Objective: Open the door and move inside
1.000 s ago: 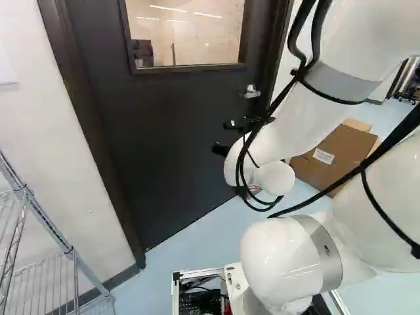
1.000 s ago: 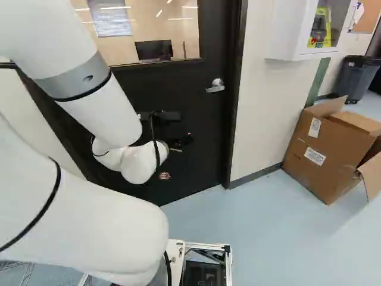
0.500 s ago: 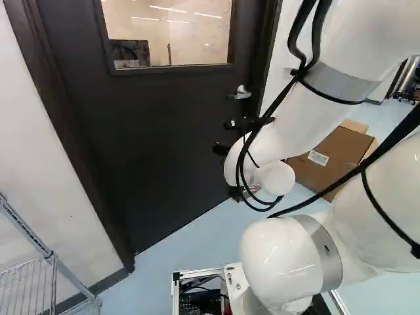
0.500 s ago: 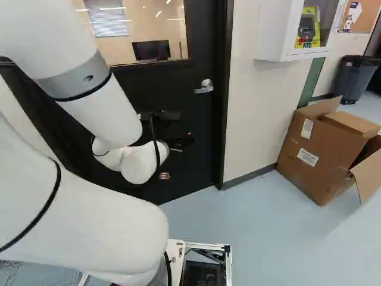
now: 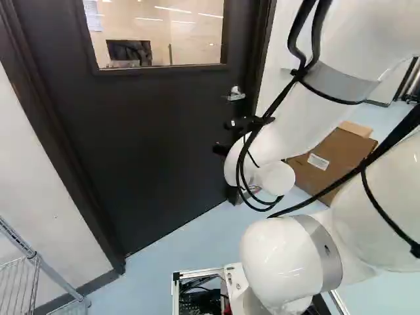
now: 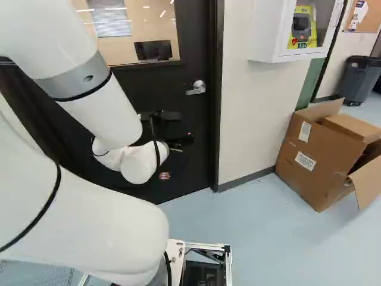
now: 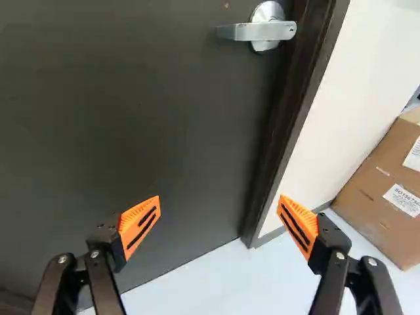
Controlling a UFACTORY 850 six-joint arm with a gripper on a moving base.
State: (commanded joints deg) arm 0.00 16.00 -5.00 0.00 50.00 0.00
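Door [image 7: 131, 118] ahead of the wide-spread, empty claw [image 6: 180, 142], lever handle [image 7: 259, 31] higher up

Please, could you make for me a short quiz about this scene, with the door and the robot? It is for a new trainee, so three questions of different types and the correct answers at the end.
1. True or false: in the wrist view, neither finger of the gripper touches the lever handle.
2. Multiple choice: the gripper is (a) shut on the lever handle, (b) open and gripping nothing, (c) shut on a key.
3. Fill in the missing word: the upper part of the door has a ____ in it, through which a room can be seen.

Key: 1 true; 2 b; 3 window.
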